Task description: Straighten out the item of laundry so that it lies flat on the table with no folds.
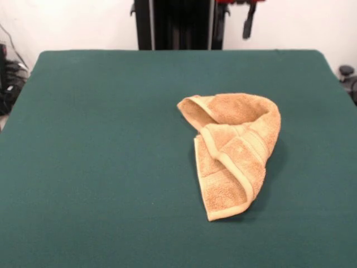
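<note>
The golden-tan washcloth [234,151] lies crumpled on the dark green table [100,167], right of centre. Its upper part is rolled over into an open loop. A hemmed edge with the woven band folds diagonally across the front, and a lower flap points toward the near edge. The arm is drawn back. Only a red and black part with what looks like the gripper [247,27] shows at the top edge, right of the pedestal, far behind and above the cloth. It holds nothing that I can see.
The black pedestal [173,25] stands behind the table's far edge, in front of a white wall. Dark cables and gear [8,78] sit off the table's left side. A dark object [348,78] sits off its right side.
</note>
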`<state>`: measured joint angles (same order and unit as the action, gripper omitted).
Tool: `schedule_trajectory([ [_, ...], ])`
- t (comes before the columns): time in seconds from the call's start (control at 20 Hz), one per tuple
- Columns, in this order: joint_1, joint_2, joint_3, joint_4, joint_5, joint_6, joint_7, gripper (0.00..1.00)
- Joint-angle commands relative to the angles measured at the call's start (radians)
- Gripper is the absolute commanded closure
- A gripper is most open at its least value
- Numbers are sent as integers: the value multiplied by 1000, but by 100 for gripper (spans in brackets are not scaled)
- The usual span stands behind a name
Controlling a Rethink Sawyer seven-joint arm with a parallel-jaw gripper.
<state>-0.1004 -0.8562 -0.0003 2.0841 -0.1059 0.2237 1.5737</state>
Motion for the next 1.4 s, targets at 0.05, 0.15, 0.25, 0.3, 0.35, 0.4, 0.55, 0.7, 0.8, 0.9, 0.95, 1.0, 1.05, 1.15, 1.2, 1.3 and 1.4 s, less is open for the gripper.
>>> schedule_trajectory([
  [0.05,-3,180,56,-125,-75,-49,63,0],
  [0.15,-9,201,60,-162,-93,-37,51,0],
  [0.25,-19,223,67,-198,-102,-24,42,0],
  [0.3,-23,234,68,-219,-109,-16,37,0],
  [0.35,-34,238,79,-232,-121,-11,25,0],
  [0.4,-44,237,87,-240,-131,-6,16,0],
  [0.55,-51,245,104,-304,-149,62,-20,0],
  [0.7,-89,260,158,-344,-166,83,-52,0],
  [0.8,-100,269,178,-365,-177,89,-61,0],
  [0.9,-110,286,201,-384,-188,79,-58,0],
  [0.95,-113,296,206,-388,-191,72,-51,0],
  [1.0,-126,312,224,-393,-192,65,-48,0],
  [1.05,-135,329,241,-396,-201,50,-49,0],
  [1.15,-146,361,259,-401,-215,26,-42,0],
  [1.2,-151,378,265,-405,-220,12,-35,0],
  [1.3,-159,403,276,-407,-234,-16,-23,0],
  [1.4,-162,421,277,-412,-249,-40,-6,0],
])
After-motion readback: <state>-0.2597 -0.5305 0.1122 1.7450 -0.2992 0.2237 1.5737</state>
